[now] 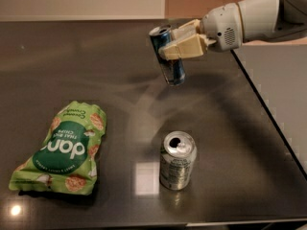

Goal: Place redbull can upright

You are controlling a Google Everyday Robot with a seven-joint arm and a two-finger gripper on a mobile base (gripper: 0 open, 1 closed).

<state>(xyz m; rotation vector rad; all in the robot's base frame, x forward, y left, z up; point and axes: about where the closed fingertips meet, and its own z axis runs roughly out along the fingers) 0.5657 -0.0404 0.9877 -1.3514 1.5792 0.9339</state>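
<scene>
The redbull can is slim, blue and silver, with its silver top pointing up and to the left. It is held in the air above the dark table, nearly upright with a slight tilt. My gripper comes in from the upper right and is shut on the can's middle, its beige fingers wrapped across it. The can's lower end hangs just above the table's far middle part.
A wider silver-green soda can stands upright near the front, below the held can. A green chips bag lies flat at the front left. The table's right edge runs diagonally, with a lighter surface beyond it.
</scene>
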